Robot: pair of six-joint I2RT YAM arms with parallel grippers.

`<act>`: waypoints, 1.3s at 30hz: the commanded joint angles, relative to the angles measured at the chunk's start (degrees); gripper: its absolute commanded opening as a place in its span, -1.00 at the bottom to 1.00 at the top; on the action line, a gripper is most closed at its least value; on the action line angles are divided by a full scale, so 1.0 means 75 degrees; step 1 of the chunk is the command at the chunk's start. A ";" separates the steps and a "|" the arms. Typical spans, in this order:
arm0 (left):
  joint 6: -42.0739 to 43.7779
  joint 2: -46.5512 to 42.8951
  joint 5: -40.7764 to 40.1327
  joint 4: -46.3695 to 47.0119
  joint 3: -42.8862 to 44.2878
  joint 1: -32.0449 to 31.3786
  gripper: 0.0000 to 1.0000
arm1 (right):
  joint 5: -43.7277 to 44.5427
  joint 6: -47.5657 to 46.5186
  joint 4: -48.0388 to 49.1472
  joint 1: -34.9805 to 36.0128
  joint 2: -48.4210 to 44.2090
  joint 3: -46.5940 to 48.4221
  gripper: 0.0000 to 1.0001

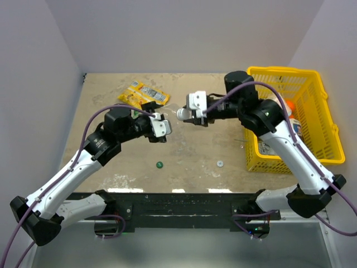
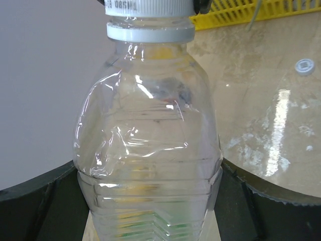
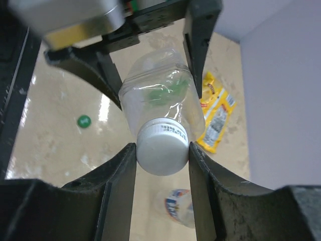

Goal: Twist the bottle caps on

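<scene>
Left of the yellow basket [image 1: 281,71], the left gripper [image 2: 150,201] grips the body of a clear bottle [image 2: 150,125] raised above the table [image 1: 195,151]. The right gripper [image 3: 161,163] is pinched onto the white cap [image 3: 161,148] sitting on the bottle's neck. A green cap [image 1: 159,164] lies loose near the front edge.

Above the table [image 1: 189,151], the bottle [image 2: 150,150] hung between the left gripper [image 1: 163,124] on its left and the right gripper [image 1: 184,115] on its right, whose fingers flanked the cap [image 3: 161,145] on its mouth. The packet [image 1: 143,95] lay behind, with a second bottle [image 3: 179,207] near it. The left loose cap [image 1: 159,164] and right loose cap [image 1: 220,163] lay in front, well apart. The basket [image 1: 279,71] stood at the right edge.
</scene>
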 commanded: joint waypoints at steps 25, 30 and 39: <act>0.4787 -0.0311 -0.5224 0.5780 -0.2309 -0.1168 -1.00 | -0.1975 0.8947 0.2157 -0.1360 0.2610 0.1602 -0.20; 0.2695 -0.0464 -0.4923 0.2399 -0.1607 -0.1098 -1.00 | -0.2957 0.8572 0.2076 -0.3163 0.2821 0.3221 0.24; -0.0016 -0.0394 -0.0062 -0.0783 -0.0271 -0.0032 -1.00 | -0.1159 0.1055 0.0038 -0.1884 -0.0446 -0.0079 0.29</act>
